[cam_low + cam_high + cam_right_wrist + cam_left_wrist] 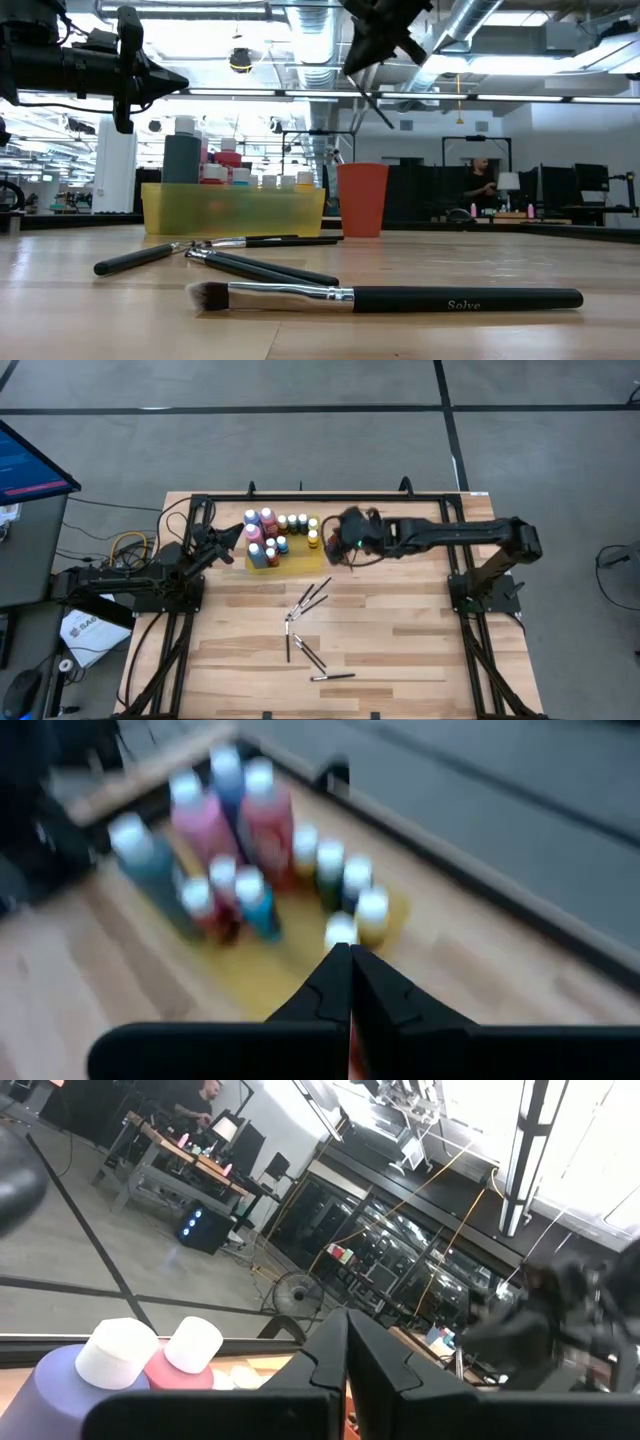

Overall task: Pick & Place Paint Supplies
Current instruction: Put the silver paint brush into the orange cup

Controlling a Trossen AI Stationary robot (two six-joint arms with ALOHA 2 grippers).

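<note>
L tool (238,538) shut, raised; R tool (334,543) shut, raised.

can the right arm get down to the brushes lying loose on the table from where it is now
Probably yes: the right gripper, shut, hangs by the bottles, and bare table separates it from the brushes.

Lab or workshop: exposed ceiling ducts (480,30), workbenches (560,220), monitor (30,460).

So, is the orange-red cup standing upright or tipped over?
Upright: in the low view the orange-red cup stands on its base, mouth upward, beside the yellow tray.
</note>
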